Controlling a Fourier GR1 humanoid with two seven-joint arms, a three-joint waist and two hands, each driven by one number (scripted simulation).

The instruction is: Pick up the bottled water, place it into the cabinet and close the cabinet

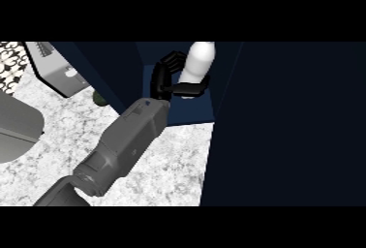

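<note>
Speckled grey-white counter (172, 160) formed the working surface, with a dark blue cabinet (193, 114) standing on it at the far side and its interior open toward the viewer. Bottled water (196, 65) was the item of concern: a pale, translucent bottle, upright or nearly so, located inside the cabinet opening, its base visible just below the thumb, though contact with the cabinet floor could not be confirmed. One hand (168, 77) was reached into the opening, black fingers curled behind the bottle and the thumb crossing its lower front, so the bottle was gripped around its lower body. Which arm this was could not be settled from the single forearm entering at lower left; it was judged the left hand on that basis. The other hand did not appear. Judged handling: a filled plastic bottle would be moderately heavy for its size, smooth-walled and liable to slip, with walls that give somewhat under squeeze; not fragile. The mid-to-lower body, where the section is widest and straight, was judged the proper place to hold, as observed. A large dark panel (286, 126) to the right, apparently the cabinet door, stood open. Beyond the cabinet's left side sat a grey appliance (61, 72) and a small dark green object (100, 99), unidentified.
</note>
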